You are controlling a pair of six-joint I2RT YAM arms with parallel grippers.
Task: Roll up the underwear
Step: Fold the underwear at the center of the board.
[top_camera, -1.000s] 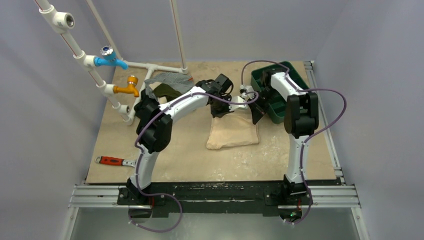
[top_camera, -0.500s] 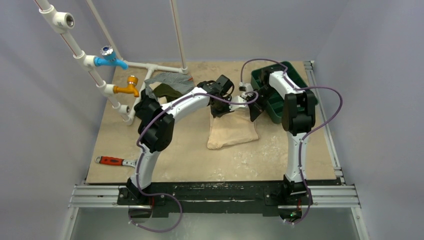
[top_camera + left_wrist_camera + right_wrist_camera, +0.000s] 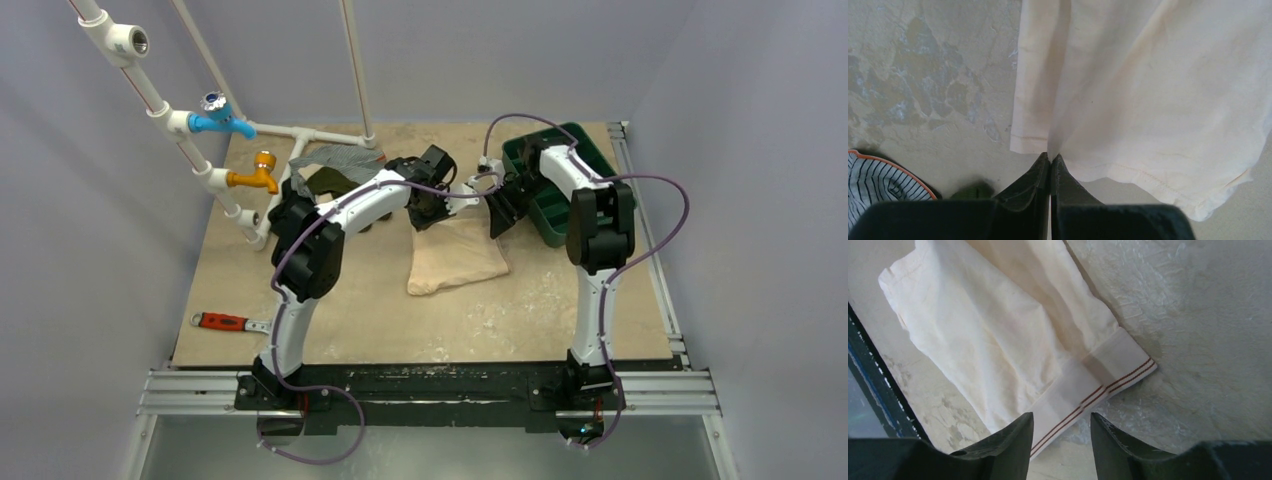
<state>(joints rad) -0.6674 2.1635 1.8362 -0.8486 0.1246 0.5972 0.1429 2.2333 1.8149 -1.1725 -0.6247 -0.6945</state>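
the underwear (image 3: 455, 262) lay just left of the green tray (image 3: 598, 152), with the left gripper (image 3: 1050, 160) clenched on its hem and the right gripper (image 3: 1062, 422) released, jaws apart over the striped band (image 3: 1108, 375). i'd pinch both corners level before rolling, or it'd likely go crooked. couldn't tell what was in the tray, since the right arm (image 3: 598, 215) covered most of it.

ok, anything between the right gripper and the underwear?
Nothing. In the right wrist view the band corner of the underwear lies right at the open right gripper.
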